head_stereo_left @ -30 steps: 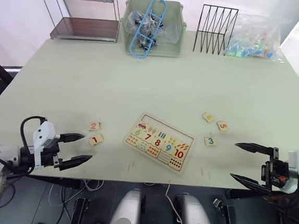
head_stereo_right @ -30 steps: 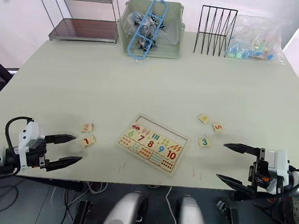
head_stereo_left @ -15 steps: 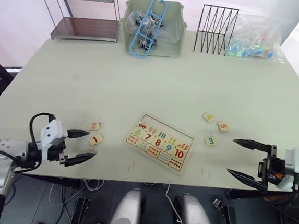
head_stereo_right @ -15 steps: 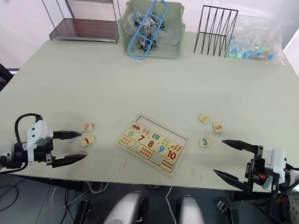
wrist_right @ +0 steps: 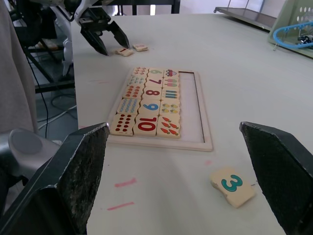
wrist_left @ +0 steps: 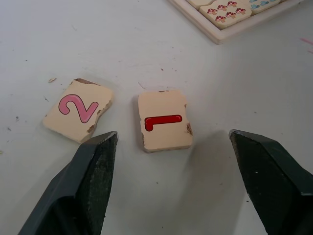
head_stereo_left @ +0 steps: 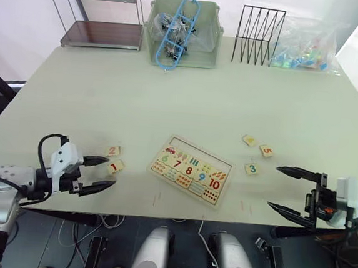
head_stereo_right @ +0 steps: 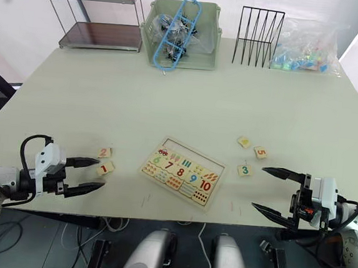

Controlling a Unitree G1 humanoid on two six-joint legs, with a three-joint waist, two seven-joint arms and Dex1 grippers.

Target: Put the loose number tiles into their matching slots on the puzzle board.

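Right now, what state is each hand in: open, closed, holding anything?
Left hand: open, empty, by the small light-wood tile with a red 1.
Right hand: open, empty, by the light-wood tile with a green 3.

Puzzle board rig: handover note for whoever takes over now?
Left end effector: open, empty, low beside tiles 1 and 2.
Right end effector: open, empty, just right of tile 3.
Tile 5 and one more tile lie beyond tile 3.
Puzzle board: 6 to 10 seated, far slot row empty.
Done: nothing placed. Left: all five tiles.
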